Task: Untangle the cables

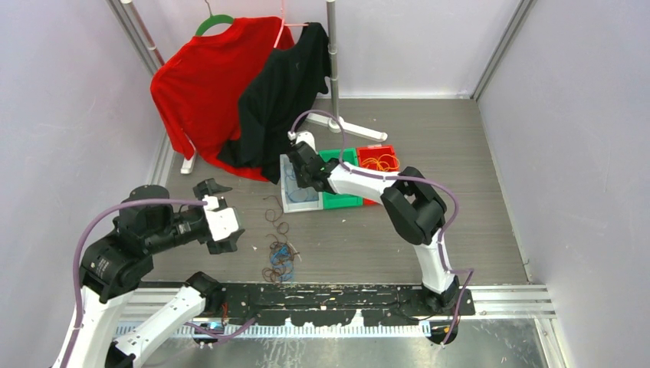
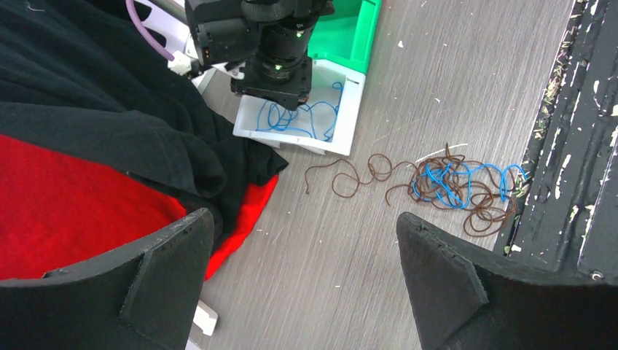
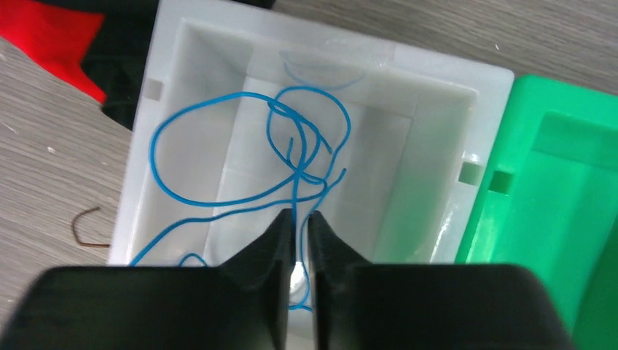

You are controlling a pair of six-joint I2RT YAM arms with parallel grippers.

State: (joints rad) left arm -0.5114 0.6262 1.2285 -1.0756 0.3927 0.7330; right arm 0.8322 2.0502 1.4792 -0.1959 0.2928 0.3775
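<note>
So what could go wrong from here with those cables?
The right jaws look pinched on the blue cable inside the white bin; pulling away without letting go could drag it out. The tangle of blue and brown strands lies by the black rail, so a tug on one strand might haul the whole clump or snag there.

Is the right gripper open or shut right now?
Shut: the right gripper pinches a strand of the blue cable over the white bin.

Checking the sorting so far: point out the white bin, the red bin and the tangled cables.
white bin (image 3: pixel 408 64), right wrist view, far rim.
red bin (image 1: pixel 377 148), top external view, far rim.
tangled cables (image 2: pixel 455 184), left wrist view, middle of knot.
</note>
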